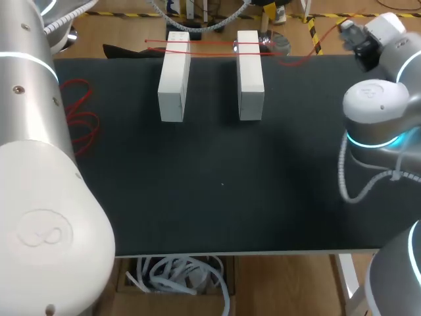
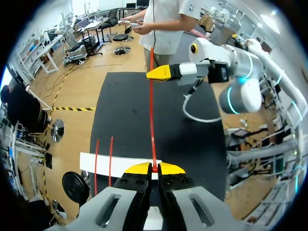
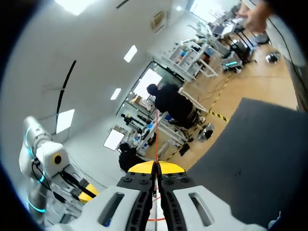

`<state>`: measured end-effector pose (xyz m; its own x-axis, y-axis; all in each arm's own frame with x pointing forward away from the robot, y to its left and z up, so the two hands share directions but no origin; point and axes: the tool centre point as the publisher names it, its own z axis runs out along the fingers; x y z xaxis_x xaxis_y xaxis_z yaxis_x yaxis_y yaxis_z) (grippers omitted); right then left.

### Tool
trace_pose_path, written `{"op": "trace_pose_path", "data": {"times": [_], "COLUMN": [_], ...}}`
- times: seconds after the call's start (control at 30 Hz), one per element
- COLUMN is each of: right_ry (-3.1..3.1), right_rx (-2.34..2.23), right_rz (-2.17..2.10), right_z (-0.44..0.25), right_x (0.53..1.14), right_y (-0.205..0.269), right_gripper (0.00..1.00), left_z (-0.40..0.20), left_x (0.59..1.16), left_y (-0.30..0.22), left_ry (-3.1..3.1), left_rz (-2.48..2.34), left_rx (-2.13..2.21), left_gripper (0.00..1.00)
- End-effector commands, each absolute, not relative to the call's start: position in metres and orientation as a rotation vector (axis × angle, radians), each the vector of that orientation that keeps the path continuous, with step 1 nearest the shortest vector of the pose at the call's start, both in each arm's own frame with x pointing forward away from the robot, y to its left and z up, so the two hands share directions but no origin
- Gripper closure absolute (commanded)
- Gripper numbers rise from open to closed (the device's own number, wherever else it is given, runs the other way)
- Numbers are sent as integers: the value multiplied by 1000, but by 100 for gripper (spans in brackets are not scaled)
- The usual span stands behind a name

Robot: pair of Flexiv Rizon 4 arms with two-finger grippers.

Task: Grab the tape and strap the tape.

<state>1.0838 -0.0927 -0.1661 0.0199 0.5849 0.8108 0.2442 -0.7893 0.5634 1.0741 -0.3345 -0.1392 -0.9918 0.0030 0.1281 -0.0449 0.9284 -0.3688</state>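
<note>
Shut tight, the left pincer [image 2: 154, 168] pinched the tape [image 2: 152, 120], a thin red strap stretched straight over the far ends of two white blocks [image 1: 174, 77]; the right pincer [image 3: 155, 167] nipped it too.

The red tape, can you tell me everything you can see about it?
The red tape is a thin, bright red strip. One stretch runs straight over the black table, pinched in the left hand at one end and in the right hand further along. Two strands cross the tops of the two white blocks, and loose loops lie at the table's left side.
</note>
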Motion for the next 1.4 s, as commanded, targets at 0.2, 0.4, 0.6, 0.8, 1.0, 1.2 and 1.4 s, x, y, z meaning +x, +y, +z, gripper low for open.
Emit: {"op": "trace_pose_path", "data": {"times": [0.2, 0.4, 0.6, 0.8, 1.0, 1.2, 1.4], "right_ry": [1223, 1386, 1496, 1641, 1721, 1824, 1872], "right_rx": [1794, 1623, 1488, 1342, 1266, 1172, 1075], "right_rz": [1541, 1359, 1216, 1004, 875, 734, 628], "right_z": [-155, -153, -153, -153, -154, -157, -158], "right_x": [1083, 1084, 1084, 1082, 1082, 1080, 1077], "right_y": [-108, -118, -123, -127, -133, -138, -142], "right_gripper": [100, 100, 100, 100, 100, 100, 100], "left_z": [-138, -138, -138, -138, -138, -138, -138], "left_x": [1076, 1076, 1076, 1076, 1076, 1076, 1076], "left_y": [-336, -336, -336, -336, -336, -336, -336], "left_ry": [-2958, -2958, -2958, -2958, -2958, -2958, -2958], "left_rz": [560, 560, 560, 560, 560, 560, 560], "left_rx": [33, 33, 33, 33, 33, 33, 33], "left_gripper": [100, 100, 100, 100, 100, 100, 100]}}
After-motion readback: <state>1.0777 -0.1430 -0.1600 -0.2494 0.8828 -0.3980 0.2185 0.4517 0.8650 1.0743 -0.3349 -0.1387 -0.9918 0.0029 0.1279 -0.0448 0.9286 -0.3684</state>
